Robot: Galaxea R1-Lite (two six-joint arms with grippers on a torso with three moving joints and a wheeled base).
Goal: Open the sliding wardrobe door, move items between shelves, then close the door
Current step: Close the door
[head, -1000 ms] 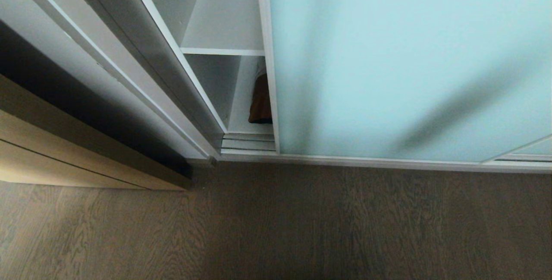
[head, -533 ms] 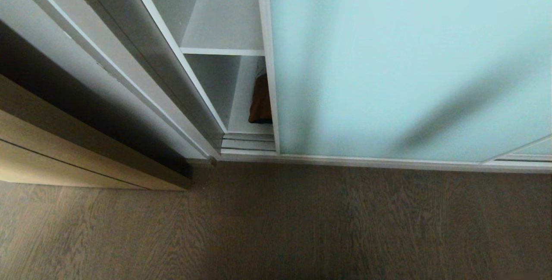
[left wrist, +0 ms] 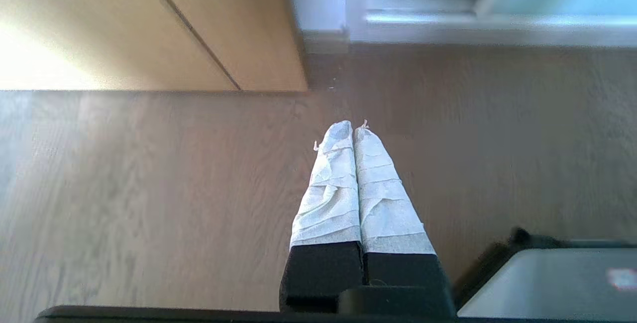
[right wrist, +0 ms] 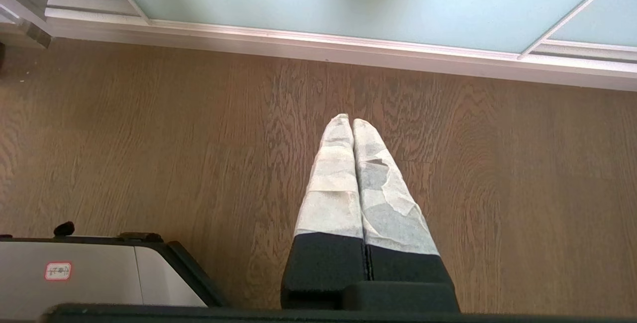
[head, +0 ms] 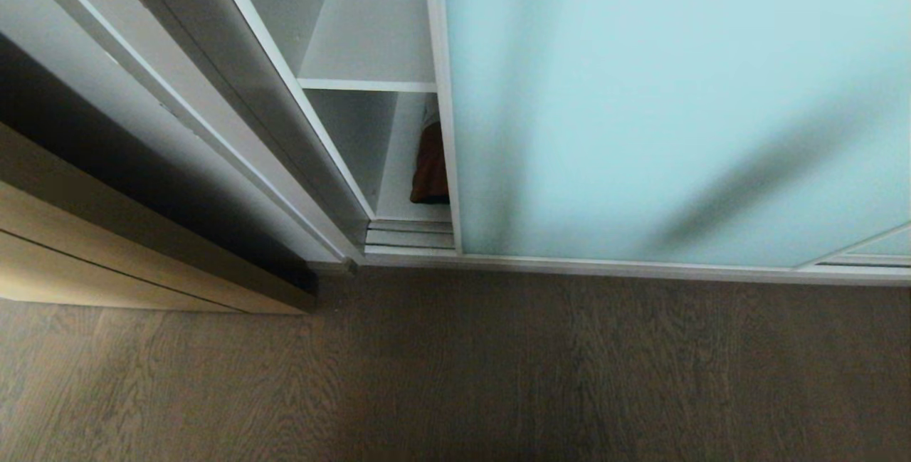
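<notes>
in the head view we look down at the tall frosted pale blue-green glass sliding wardrobe door in its thin silver-white frame. it covers most of the white wardrobe and leaves a narrow gap at its left edge. through that gap we see a flat white shelf board, and below it, on the wardrobe's bottom board, a sliver of the soft cushion with a tan-brown leather front, pressed against the door's left frame and mostly hidden behind the glass. the grooved silver floor track runs along the wardrobe's front edge. to the left stands a light wood panel, and grey-brown wood-grain floor fills the foreground. neither arm shows here.

in the left wrist view our left gripper hangs over the floor with its white-wrapped fingers pressed together, holding nothing, well short of the track and near the corner of the wood panel.

in the right wrist view our right gripper points at the floor in front of the glass door's bottom rail, fingers likewise closed tight and empty. a grey part of the robot base sits beside it.
</notes>
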